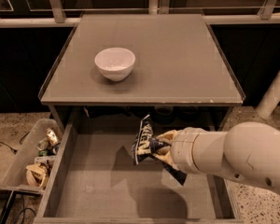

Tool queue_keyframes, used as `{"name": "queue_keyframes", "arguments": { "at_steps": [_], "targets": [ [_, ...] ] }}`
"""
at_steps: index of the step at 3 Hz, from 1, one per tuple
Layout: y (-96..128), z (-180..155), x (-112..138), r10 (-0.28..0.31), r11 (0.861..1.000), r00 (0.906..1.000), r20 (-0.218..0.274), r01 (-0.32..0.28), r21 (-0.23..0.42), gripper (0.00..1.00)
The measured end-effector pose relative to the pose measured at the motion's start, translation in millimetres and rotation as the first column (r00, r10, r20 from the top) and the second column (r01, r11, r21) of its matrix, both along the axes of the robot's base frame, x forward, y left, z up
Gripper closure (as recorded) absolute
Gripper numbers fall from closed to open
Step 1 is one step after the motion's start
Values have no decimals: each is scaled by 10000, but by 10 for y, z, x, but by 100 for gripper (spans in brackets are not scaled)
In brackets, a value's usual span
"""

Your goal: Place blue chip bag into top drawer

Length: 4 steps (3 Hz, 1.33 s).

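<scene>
Gripping the blue chip bag point(143, 139) above the top drawer point(98, 190), the tool point(157, 146) is partly hidden by it.

The bowl point(115, 63) sits on the cabinet top point(177, 59), left of centre. Below and in front of it the top drawer point(98, 185) stands open. The gripper point(157, 146) reaches in from the right over the drawer's middle, clamped on the blue chip bag point(143, 141) at its left. A bin point(18, 157) lies on the floor left of the drawer

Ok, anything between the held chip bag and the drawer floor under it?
Nothing: in the camera view the gripper holds the blue chip bag over the top drawer, whose floor is bare there.
</scene>
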<state>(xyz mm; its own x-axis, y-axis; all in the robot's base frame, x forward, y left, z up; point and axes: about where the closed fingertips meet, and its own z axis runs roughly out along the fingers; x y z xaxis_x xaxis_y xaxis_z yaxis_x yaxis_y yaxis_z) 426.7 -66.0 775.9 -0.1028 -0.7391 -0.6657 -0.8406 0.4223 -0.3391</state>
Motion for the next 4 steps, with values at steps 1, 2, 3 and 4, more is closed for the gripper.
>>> {"name": "queue_keyframes", "arguments": {
  "at_steps": [1,2,3,4],
  "targets": [
    [70,-319,248,-61,9999,9999,125,59,145,100],
    [103,-647,377,-55,9995,9996,-269,63,307,100],
    [120,-618,359,52,9995,9998,-206,-45,325,100],
    [151,-873,337,26,9985,9979,-646,9,552,100]
  ]
}}
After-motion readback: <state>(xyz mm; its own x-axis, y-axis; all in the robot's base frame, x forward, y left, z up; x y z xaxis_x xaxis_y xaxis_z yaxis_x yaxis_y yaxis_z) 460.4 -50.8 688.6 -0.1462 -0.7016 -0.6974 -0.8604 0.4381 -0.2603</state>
